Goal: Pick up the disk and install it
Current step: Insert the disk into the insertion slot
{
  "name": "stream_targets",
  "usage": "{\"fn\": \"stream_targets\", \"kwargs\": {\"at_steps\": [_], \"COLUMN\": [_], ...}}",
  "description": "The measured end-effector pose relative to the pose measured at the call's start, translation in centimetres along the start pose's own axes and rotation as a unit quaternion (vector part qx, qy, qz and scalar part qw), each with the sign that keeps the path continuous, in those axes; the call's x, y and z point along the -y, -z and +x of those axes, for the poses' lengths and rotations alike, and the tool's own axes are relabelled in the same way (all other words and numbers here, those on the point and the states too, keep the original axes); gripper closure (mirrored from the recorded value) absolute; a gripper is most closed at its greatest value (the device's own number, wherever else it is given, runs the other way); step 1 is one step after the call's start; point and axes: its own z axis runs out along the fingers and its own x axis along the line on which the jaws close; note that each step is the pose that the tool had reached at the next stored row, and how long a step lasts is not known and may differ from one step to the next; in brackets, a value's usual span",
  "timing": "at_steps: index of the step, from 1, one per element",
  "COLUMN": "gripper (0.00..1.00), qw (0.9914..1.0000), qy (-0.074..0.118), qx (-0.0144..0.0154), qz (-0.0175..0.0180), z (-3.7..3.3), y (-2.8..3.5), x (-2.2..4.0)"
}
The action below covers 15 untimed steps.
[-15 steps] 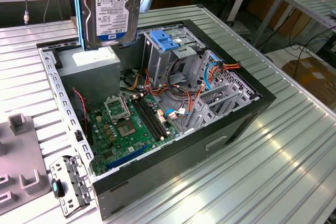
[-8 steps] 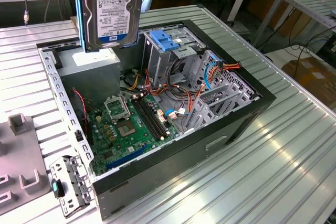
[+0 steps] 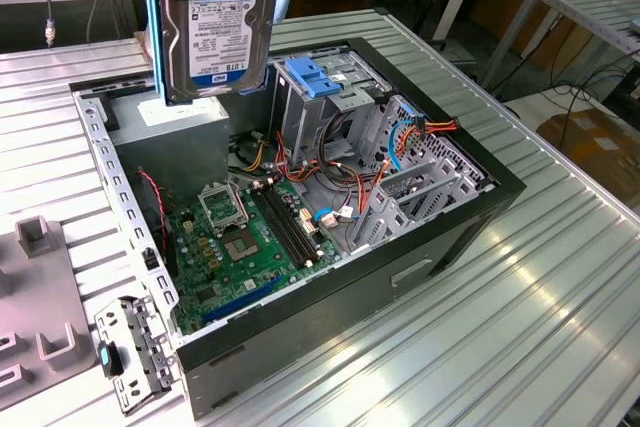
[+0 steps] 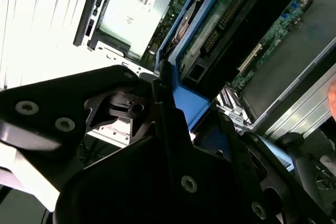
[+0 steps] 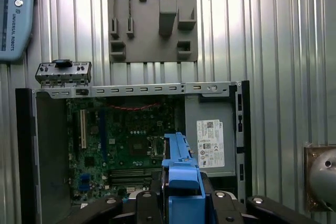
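**Ribbed aluminium surface (image 3: pixel 530 327): carry stage, install pending**

Lying on its side on the surface: black open-sided desktop computer case (image 3: pixel 400 277), green motherboard (image 3: pixel 240 237) exposed, so interior reachable from above.

Held well above the case, near the end with the large grey metal box with white sticker (image 5: pixel 210 142): flat silver-grey metal hard disk with white-and-blue label and blue plastic side rails (image 3: pixel 215 22). Hanging on edge, label toward the exterior view. Orientation judged to suit edge-first entry into a bay.

Black claw (image 5: pixel 181 198) clamped on the disk's upper end in the first wrist view, blue rail showing between its jaws.

Ridged blue plastic bracket (image 3: pixel 315 77) sitting on the drive cage, toward the exterior view's right of the disk. Disk clear of all case parts; not yet installed.
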Motion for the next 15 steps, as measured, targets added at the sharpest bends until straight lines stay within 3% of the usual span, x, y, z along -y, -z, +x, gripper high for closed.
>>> {"fn": "stream_targets", "kwargs": {"at_steps": [15], "gripper": [0.63], "qw": [1.0], "qy": [0.0], "qx": [0.0], "qz": [0.0], "z": [2.26], "y": [0.03], "x": [0.1]}}
